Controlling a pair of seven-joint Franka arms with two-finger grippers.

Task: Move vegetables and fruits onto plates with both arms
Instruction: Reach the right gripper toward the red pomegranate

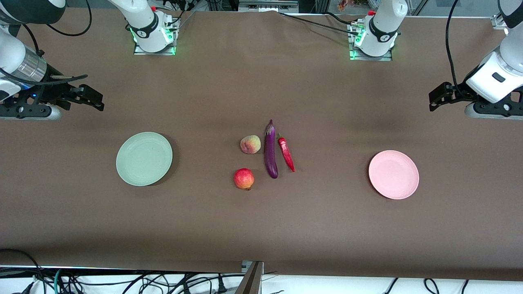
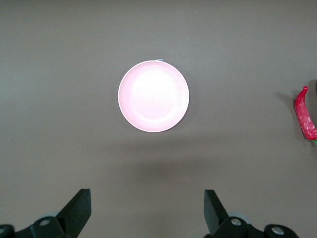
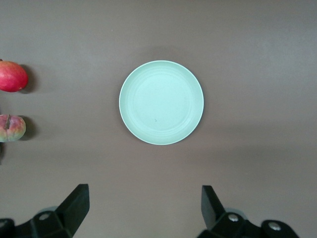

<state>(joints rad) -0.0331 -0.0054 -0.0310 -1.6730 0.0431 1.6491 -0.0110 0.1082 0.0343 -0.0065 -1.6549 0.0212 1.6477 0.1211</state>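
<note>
A purple eggplant (image 1: 270,150) lies mid-table with a red chili pepper (image 1: 287,154) beside it toward the left arm's end. A pale peach (image 1: 250,144) and a red apple (image 1: 244,179) lie beside the eggplant toward the right arm's end, the apple nearer the front camera. The mint green plate (image 1: 144,159) and the pink plate (image 1: 394,174) are both empty. My left gripper (image 1: 438,98) is open and empty, raised at its end of the table; its wrist view shows the pink plate (image 2: 153,96) and chili (image 2: 306,117). My right gripper (image 1: 93,99) is open and empty, raised at its end; its wrist view shows the green plate (image 3: 161,102), apple (image 3: 12,76) and peach (image 3: 12,128).
A brown cloth (image 1: 261,228) covers the whole table. The two arm bases (image 1: 153,34) (image 1: 374,38) stand at the table's edge farthest from the front camera. Cables hang below the table edge nearest the camera.
</note>
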